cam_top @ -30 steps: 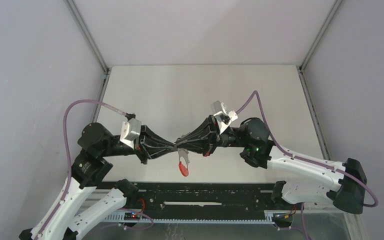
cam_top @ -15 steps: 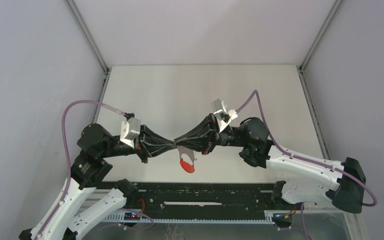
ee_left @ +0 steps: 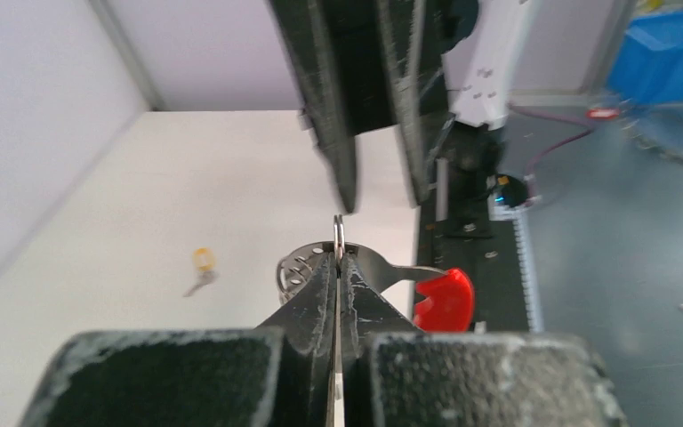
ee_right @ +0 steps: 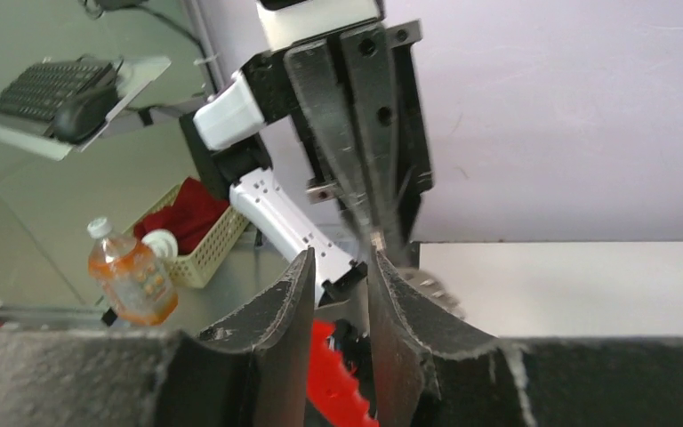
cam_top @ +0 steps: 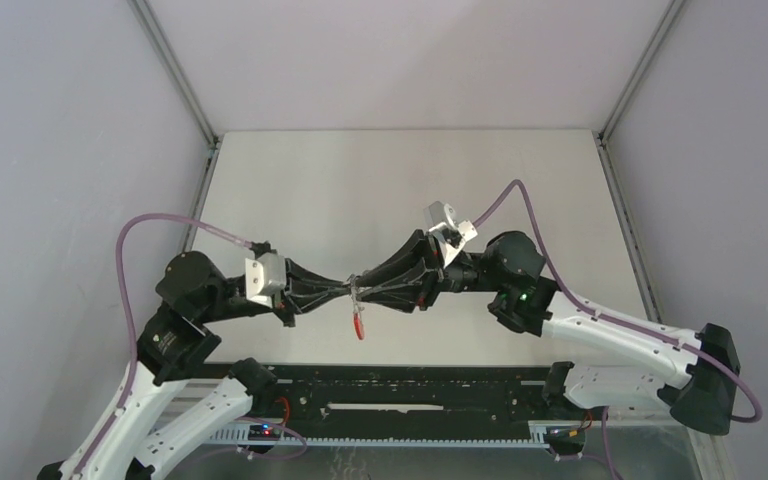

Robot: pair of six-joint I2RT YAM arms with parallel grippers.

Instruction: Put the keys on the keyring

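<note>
Above the desk [cam_top: 410,180], the left pincer [cam_top: 348,291] is clenched on a wire ring of the keyring [cam_top: 359,325], its red band hanging at 6 o'clock. At 3 o'clock, the right pincer [cam_top: 365,284] stands released. A yellow-tagged key [ee_left: 201,267] lies on the desk.

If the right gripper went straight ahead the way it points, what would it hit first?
Probably the keyring, pinched by the shut left gripper directly ahead of the right gripper; depth is unclear.

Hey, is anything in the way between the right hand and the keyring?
Nothing visible is. The right hand is open just in front of the keyring, which the left hand pinches by a wire ring.
</note>
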